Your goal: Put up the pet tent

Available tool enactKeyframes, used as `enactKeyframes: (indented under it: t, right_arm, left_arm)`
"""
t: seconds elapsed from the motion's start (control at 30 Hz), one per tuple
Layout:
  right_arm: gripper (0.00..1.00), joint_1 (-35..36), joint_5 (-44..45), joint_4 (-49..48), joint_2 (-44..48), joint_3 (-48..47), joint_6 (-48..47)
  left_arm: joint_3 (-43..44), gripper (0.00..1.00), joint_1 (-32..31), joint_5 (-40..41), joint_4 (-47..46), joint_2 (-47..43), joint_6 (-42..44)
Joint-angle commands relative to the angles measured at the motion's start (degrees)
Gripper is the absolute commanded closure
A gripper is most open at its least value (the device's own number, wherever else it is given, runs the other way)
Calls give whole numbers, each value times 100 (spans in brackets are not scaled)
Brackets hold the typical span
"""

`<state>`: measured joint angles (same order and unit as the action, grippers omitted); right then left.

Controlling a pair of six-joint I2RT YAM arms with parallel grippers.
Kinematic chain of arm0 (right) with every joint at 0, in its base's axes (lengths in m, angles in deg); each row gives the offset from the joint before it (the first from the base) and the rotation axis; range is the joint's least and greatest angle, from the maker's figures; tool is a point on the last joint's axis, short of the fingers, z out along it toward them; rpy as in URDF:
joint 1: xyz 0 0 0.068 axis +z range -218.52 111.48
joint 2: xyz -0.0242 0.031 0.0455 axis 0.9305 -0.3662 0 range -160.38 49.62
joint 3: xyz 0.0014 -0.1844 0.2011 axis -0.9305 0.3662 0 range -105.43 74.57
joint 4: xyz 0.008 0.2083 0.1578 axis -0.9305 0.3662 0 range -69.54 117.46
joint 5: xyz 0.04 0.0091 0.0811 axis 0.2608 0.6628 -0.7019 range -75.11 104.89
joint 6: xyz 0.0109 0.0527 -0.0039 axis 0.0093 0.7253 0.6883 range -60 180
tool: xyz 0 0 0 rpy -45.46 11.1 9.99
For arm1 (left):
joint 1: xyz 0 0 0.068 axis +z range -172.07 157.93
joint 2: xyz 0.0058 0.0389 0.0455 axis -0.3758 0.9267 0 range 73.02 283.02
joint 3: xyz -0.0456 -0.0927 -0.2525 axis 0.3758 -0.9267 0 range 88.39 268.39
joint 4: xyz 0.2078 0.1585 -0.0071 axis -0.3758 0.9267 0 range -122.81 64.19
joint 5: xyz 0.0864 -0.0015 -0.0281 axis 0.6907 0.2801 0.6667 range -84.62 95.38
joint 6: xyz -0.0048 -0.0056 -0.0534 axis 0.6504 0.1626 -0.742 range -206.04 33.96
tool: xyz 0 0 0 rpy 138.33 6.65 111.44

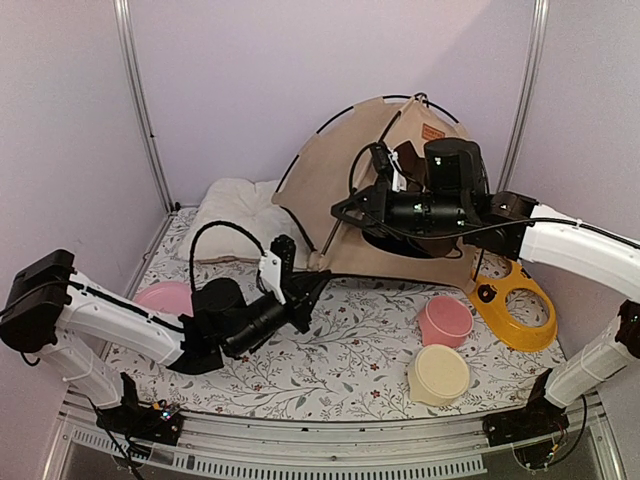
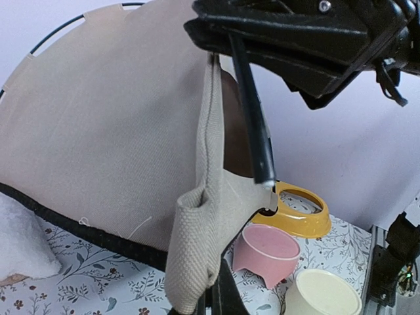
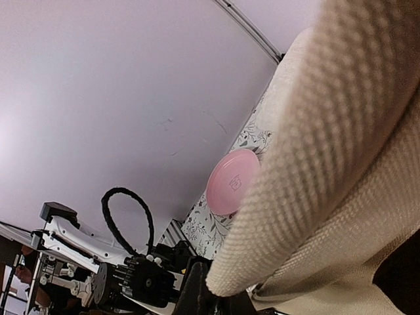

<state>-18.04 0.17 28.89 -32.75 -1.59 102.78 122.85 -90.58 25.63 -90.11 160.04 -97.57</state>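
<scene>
Inspection finds the pet tent (image 1: 325,185) at the back of the table, right of centre, its tan fabric partly raised on thin black poles that arch over the top. A small brown label (image 1: 432,131) shows near the peak. The tent's lower edge is held up above the floral mat (image 1: 340,350), and its left side sits just beside the white cushion (image 1: 240,210). The left gripper (image 1: 310,292) is at the tent's near lower corner. In the left wrist view a folded corner of fabric (image 2: 197,262) runs down between its jaws, which are clamped narrow on the cloth. The right gripper (image 1: 342,208) is higher up at the front face of the tent. The left wrist view shows it closed on the upper edge of the same fabric strip, with a black pole (image 2: 252,118) running down from it. The right part of its own camera view is filled by woven tan cloth at close range. A pink plate (image 1: 163,297) lies on the mat beside the left arm. A pink bowl (image 1: 445,320) and a cream bowl (image 1: 440,373) stand to the right of centre, near a yellow ring-shaped stand (image 1: 515,305) that is just beside the tent's right corner.
</scene>
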Motion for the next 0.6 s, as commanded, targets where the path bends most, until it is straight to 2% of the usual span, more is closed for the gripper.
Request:
enactKeyframes:
  t: [0.0, 0.57]
  right_arm:
    - [100, -376, 1149, -757, 179, 101, -8]
    - [100, -368, 1417, -812, 208, 341, -77]
  left_arm:
    - [-44, 100, -389, -76, 654, 175, 228]
    - [91, 100, -488, 24, 781, 245, 286]
